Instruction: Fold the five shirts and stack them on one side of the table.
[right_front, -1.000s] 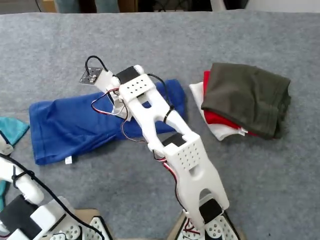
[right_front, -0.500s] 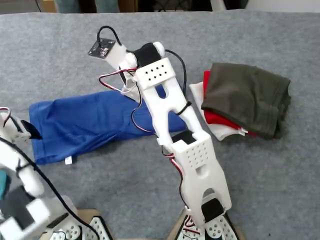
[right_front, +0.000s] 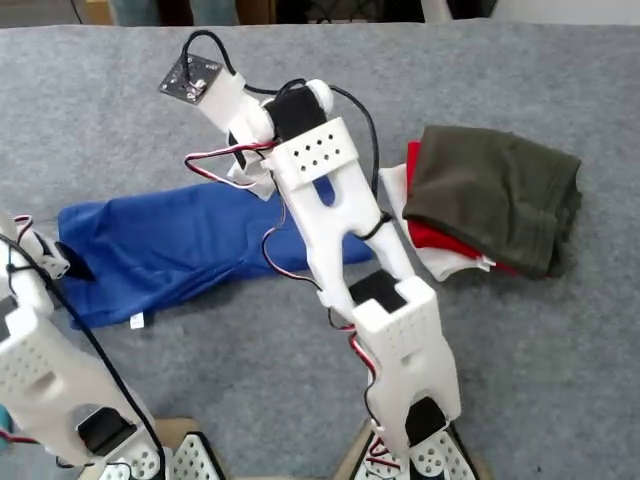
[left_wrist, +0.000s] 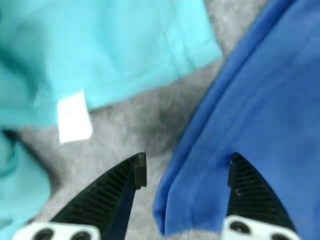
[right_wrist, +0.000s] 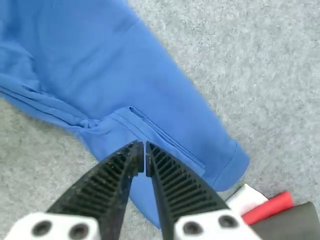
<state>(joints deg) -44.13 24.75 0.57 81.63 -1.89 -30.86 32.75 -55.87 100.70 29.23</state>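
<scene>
A blue shirt (right_front: 170, 245), folded into a long strip, lies across the left half of the grey table. My right gripper (right_front: 250, 178) hangs over its right end, and the right wrist view shows this gripper (right_wrist: 141, 147) shut above the blue shirt (right_wrist: 100, 75) with nothing in it. My left gripper (right_front: 62, 264) sits at the strip's left end. It (left_wrist: 187, 160) is open, and the blue shirt's (left_wrist: 270, 100) edge lies between its fingers. A teal shirt (left_wrist: 100, 45) with a white label (left_wrist: 74, 120) lies beside it. Folded olive, red and white shirts form a stack (right_front: 495, 195) at the right.
The table's (right_front: 520, 80) grey cloth is bare at the back and on the near right. The right arm (right_front: 350, 270) crosses over the blue shirt's right part. A corner of the stack (right_wrist: 267, 204) lies just past the blue shirt's end.
The right arm has lifted off the blue shirt. The left arm has come in to the shirt's left end.
</scene>
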